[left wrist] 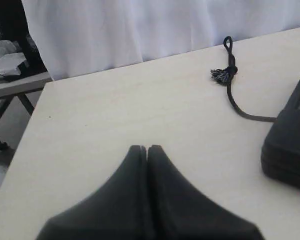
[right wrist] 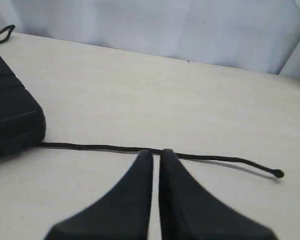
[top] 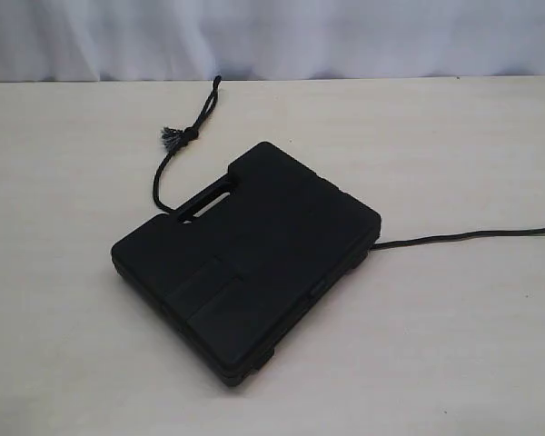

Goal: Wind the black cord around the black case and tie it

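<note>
The black case (top: 245, 254) lies flat in the middle of the pale table, handle end toward the back. The black cord (top: 159, 182) comes out at the handle, curves back to a knot with a frayed grey tuft (top: 173, 136), and ends in a small loop. Its other part (top: 463, 236) runs from under the case's right corner off to the right. Neither gripper shows in the exterior view. My left gripper (left wrist: 147, 147) is shut and empty, left of the case (left wrist: 290, 145) and short of the tuft (left wrist: 220, 75). My right gripper (right wrist: 156, 152) is shut to a thin slit, its tips just short of the straight cord (right wrist: 90, 147).
A white curtain (top: 272, 36) hangs behind the table's back edge. In the left wrist view the table's left edge (left wrist: 25, 135) drops to a floor, with another stand and clutter (left wrist: 7, 62) beyond. The cord's free end (right wrist: 279, 174) lies on bare table.
</note>
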`<state>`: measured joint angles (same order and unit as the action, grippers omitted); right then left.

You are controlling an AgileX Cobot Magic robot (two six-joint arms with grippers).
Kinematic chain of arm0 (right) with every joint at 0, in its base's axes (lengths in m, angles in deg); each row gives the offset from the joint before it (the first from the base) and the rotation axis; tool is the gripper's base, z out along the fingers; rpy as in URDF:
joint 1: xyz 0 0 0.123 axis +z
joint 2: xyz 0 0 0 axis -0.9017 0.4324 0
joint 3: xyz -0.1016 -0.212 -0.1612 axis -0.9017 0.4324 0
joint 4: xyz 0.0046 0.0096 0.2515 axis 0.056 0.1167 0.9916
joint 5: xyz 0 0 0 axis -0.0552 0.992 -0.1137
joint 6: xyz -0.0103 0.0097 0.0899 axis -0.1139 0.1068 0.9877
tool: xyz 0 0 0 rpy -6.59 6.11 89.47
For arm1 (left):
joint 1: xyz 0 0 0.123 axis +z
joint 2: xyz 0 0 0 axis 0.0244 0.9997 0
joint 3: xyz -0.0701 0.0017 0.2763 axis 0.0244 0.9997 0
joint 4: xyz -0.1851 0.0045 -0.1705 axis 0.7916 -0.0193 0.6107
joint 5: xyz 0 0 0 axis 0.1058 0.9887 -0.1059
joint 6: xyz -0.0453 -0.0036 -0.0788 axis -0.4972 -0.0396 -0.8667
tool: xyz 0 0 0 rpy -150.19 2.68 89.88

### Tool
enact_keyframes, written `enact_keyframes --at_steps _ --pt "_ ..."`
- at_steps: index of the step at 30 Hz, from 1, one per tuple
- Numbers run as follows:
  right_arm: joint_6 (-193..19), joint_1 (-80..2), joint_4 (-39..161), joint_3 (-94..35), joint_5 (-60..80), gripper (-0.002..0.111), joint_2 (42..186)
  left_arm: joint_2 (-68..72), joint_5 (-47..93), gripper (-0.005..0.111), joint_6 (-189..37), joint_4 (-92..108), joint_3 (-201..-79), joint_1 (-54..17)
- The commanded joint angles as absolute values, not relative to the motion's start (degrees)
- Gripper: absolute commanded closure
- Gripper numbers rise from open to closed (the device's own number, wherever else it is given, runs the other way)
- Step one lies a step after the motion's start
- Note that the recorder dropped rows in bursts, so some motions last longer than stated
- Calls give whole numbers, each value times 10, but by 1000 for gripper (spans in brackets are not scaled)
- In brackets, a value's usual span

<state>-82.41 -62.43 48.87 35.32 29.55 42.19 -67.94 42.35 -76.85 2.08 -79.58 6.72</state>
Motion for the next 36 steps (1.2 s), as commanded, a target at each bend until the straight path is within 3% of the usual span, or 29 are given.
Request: enact_keyframes --at_steps 1,6,8,12,17,23,26,28,31,34,36 --pt "-828 -623 431 353 235 104 422 -680 335 107 -787 -3 -794 68" --pt "-828 -623 552 353 136 104 422 -680 31 107 -908 347 -794 68" --pt "-828 -623 610 353 113 104 422 -680 -20 107 -928 367 -794 68" --pt "-828 -623 808 353 91 104 422 -680 -69 107 -971 368 -794 68" --pt "-828 -623 815 353 87 104 422 -680 -234 107 -1058 220 -800 68" --pt "-828 -623 815 353 87 104 422 -423 -214 107 -1040 96 -988 68" --pt "-828 -623 815 353 93 104 422 -251 -105 107 -1044 -10 -1111 68" --pt "-828 -623 815 353 113 104 422 -128 147 107 -1056 -101 -1241 66" --pt "-828 -623 820 353 114 104 422 0 403 107 -1018 -109 -1384 66" --pt "-828 -623 834 353 114 104 422 142 595 107 -776 11 -1489 29" --pt "-828 -623 834 353 114 104 422 210 639 107 -650 140 -1525 3"
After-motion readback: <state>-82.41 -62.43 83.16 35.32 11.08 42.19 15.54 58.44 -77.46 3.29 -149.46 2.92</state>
